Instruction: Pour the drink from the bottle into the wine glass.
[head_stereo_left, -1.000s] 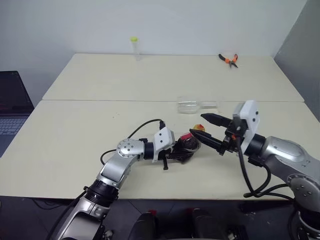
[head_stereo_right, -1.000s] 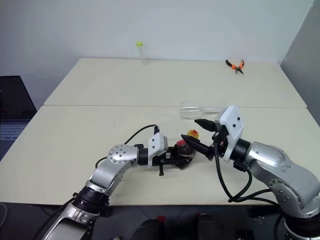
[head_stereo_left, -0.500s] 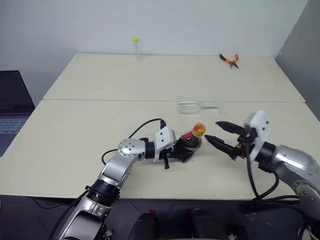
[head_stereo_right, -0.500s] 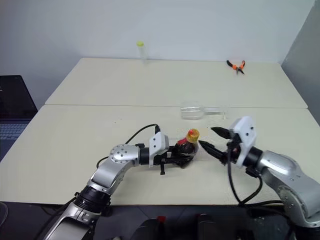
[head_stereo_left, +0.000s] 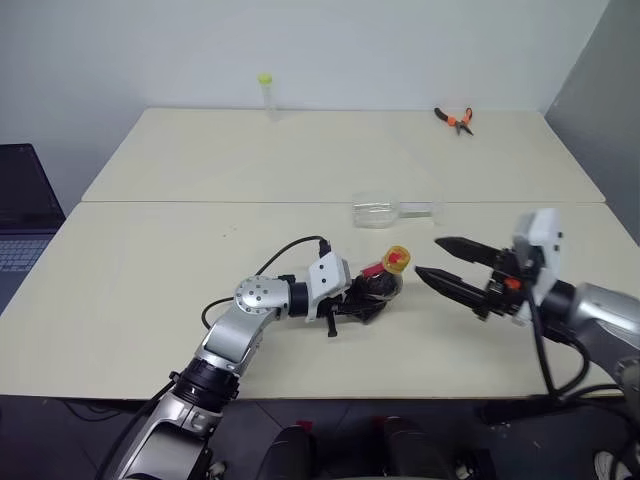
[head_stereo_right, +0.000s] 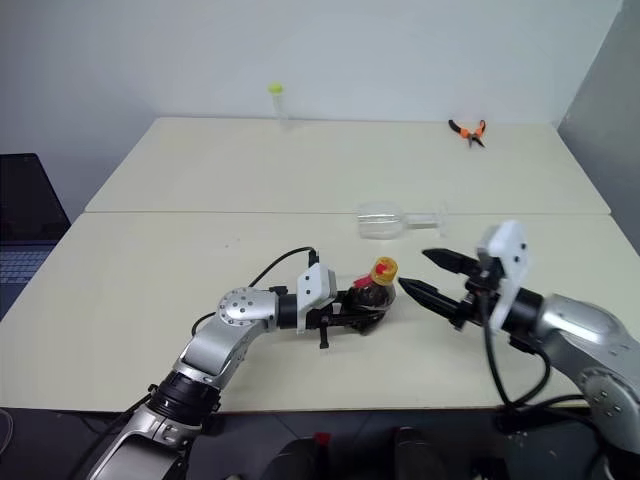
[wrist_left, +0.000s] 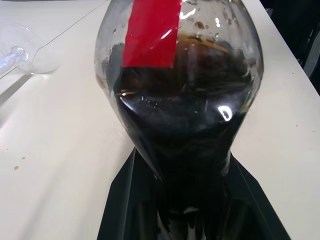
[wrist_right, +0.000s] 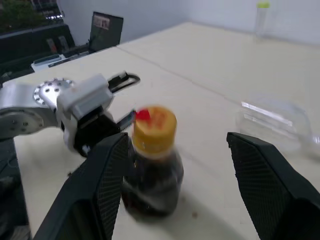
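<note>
The bottle (head_stereo_left: 385, 282), small, clear, with a yellow-orange cap and a red label, stands on the near table, close to upright. The dark drink (wrist_left: 175, 125) fills its lower body. My left gripper (head_stereo_left: 358, 298) is shut on the bottle's lower body from the left. My right gripper (head_stereo_left: 427, 256) hovers open just right of the cap, its fingers pointing at the bottle and apart from it. The wine glass (head_stereo_left: 378, 210) lies on its side behind the bottle, near the seam between the two tables, with its stem pointing right.
A slim clear tube (head_stereo_left: 267, 95) with a yellow-green cap stands at the far table's back edge. Orange-handled pliers (head_stereo_left: 455, 117) lie at the back right. A laptop (head_stereo_left: 20, 215) sits off the tables' left side.
My right gripper has drawn back to the right, from around the bottle's cap to a short gap beside it. The left gripper and the bottle have stayed put.
</note>
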